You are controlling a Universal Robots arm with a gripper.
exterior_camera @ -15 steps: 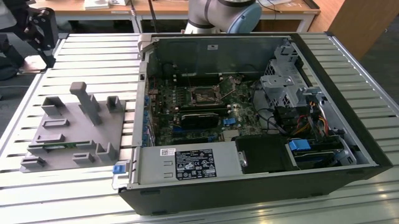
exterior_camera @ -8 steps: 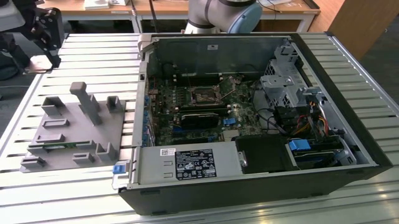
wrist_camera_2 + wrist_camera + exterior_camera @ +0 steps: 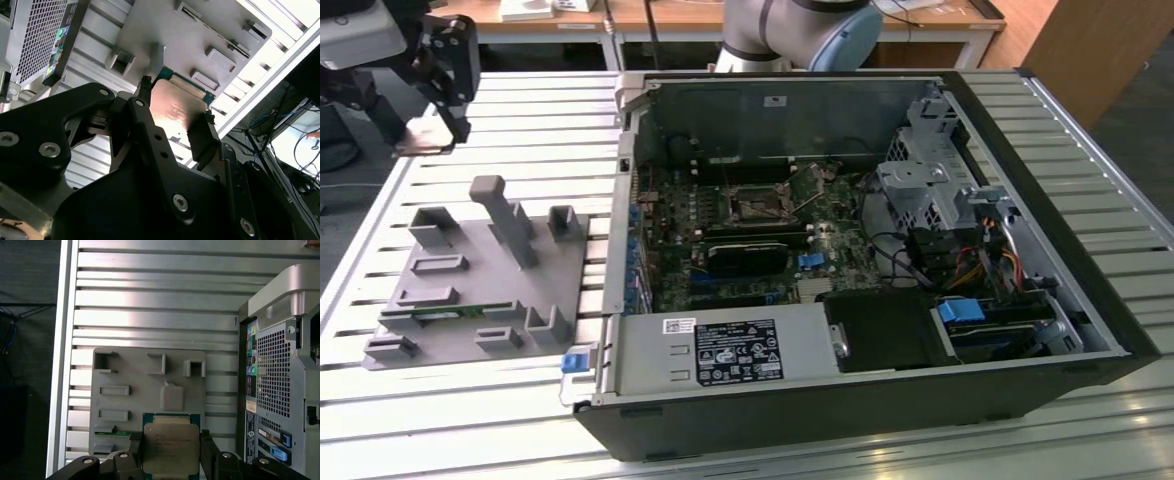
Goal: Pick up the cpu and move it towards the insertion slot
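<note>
Over slatted table, pincer clamps cpu by two sides (one edge hidden).

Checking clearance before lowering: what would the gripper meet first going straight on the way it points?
Likely the grey tray, just beyond the cpu it holds, though depth is unclear.

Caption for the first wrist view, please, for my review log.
Gripper clamps the cpu, held clear of the grey tray, with the computer case alongside.
</note>
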